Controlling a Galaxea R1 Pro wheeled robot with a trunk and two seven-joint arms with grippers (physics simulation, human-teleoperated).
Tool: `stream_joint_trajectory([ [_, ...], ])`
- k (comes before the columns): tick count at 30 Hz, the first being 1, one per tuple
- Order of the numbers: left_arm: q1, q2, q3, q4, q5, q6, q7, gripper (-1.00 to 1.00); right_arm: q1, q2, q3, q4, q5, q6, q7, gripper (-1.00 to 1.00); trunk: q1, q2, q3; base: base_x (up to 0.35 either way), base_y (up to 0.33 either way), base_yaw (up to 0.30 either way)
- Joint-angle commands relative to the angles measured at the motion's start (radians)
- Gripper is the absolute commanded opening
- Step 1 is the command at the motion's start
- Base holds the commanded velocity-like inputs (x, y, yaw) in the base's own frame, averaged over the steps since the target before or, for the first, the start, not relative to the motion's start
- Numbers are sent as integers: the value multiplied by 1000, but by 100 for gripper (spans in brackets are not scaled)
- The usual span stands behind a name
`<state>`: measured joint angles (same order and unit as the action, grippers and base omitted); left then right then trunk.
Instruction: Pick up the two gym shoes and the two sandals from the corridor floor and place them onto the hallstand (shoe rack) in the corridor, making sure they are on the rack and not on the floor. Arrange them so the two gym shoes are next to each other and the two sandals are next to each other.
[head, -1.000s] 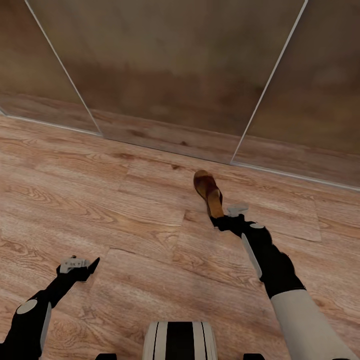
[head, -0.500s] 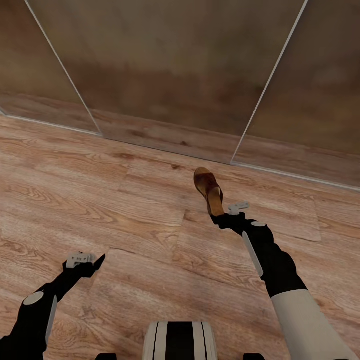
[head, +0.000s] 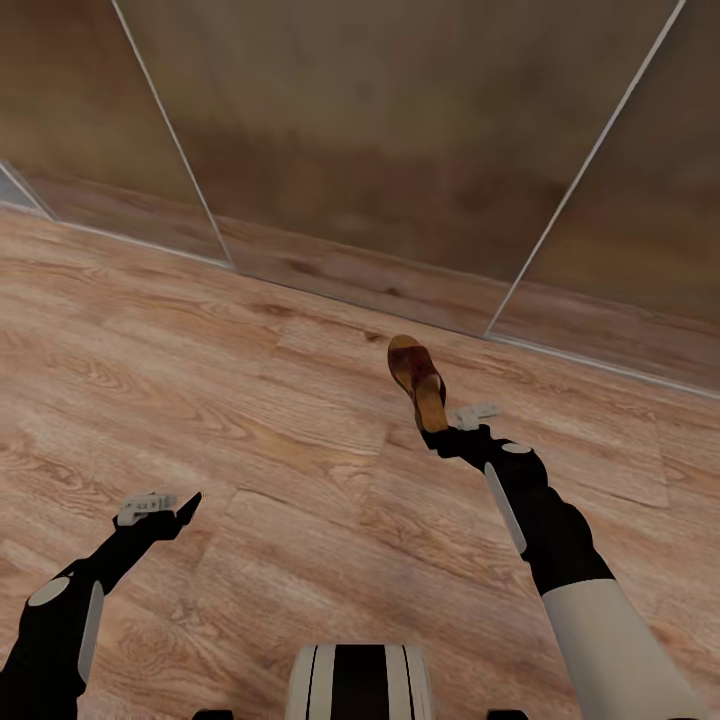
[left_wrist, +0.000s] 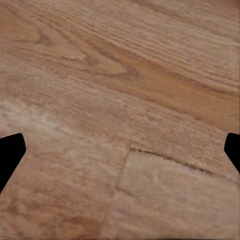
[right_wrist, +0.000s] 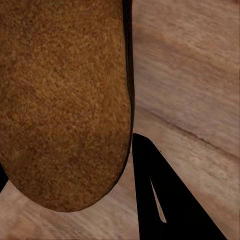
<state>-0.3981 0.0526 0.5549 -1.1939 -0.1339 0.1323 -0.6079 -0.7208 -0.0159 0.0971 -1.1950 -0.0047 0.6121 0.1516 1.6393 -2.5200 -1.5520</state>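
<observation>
Held above wood-grain corridor floor (head: 250, 400), sandal (head: 417, 378) nears wall (head: 400, 130).

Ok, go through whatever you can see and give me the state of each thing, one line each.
Sandal: heel end held between the right gripper's fingers, sole facing the wrist camera.
Right gripper: shut on the sandal's heel.
Left gripper: open, holding nothing, over the floor.

Wood-grain plank floor (head: 250, 420), light brown w/ darker knots & visible plank seams. At the far edge stand tall glossy panels (head: 400, 130), brown-toned, split by thin pale frame lines; floor reflects dimly in them. Light soft, even
</observation>
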Motion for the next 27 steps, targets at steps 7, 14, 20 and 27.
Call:
stream_joint_trajectory([
  [7, -1, 0, 0, -3, -4, 9, -7, 100, 0, 0, 2, -1, 1, 6, -3, -100, 0, 0, 8, 0, 0, 204],
  [14, -1, -2, -4, -3, -3, 10, -7, 100, 0, 1, 3, 3, 3, 6, -3, -100, -1, 0, 25, 0, 0, 185],
  [20, -1, -3, -6, -3, -4, 10, -7, 100, 0, 1, 3, 3, 3, 6, -3, -100, -4, 2, 56, 0, 0, 183],
  [27, -1, -3, -5, -3, -3, 10, -7, 100, 0, 1, 3, 3, 3, 6, -3, -100, -7, 3, 92, 0, 0, 165],
])
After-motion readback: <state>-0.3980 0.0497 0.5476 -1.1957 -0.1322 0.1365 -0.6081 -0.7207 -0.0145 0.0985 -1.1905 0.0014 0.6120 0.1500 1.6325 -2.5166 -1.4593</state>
